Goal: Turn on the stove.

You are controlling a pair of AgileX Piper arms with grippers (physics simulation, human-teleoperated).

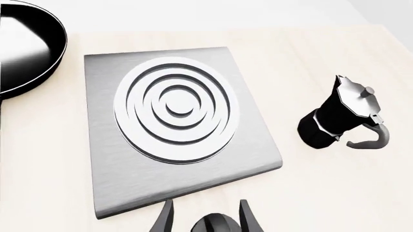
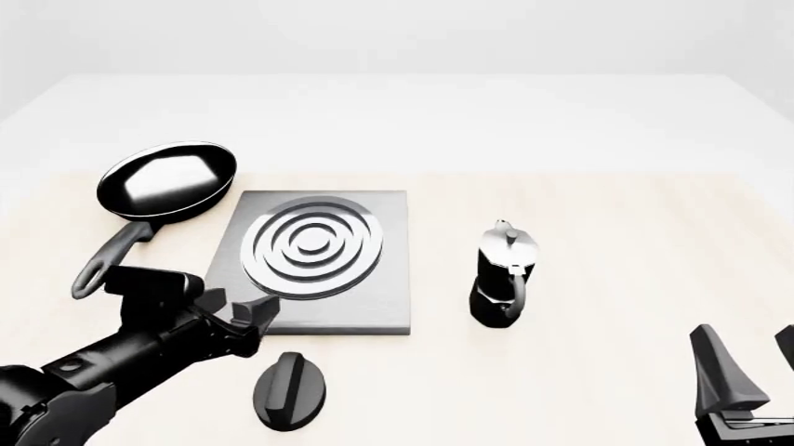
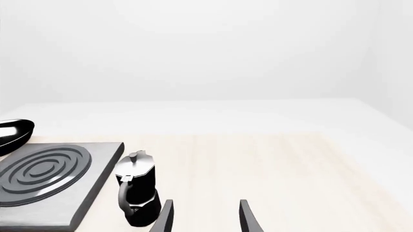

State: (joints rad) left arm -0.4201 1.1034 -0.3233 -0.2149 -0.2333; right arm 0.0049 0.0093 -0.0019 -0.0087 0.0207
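Two arms work over a pale worktop (image 2: 596, 242). Taking the stove (image 2: 316, 265) as landmark: its black ridged knob (image 2: 289, 390) lies just off the near edge, with the left gripper (image 2: 242, 316) beside it over the stove's near left corner, jaws spread and holding nothing. Frying pan (image 2: 167, 178) sits beyond the far left corner; moka pot (image 2: 503, 276) stands right. Right gripper (image 2: 748, 367) is well right, jaws spread.
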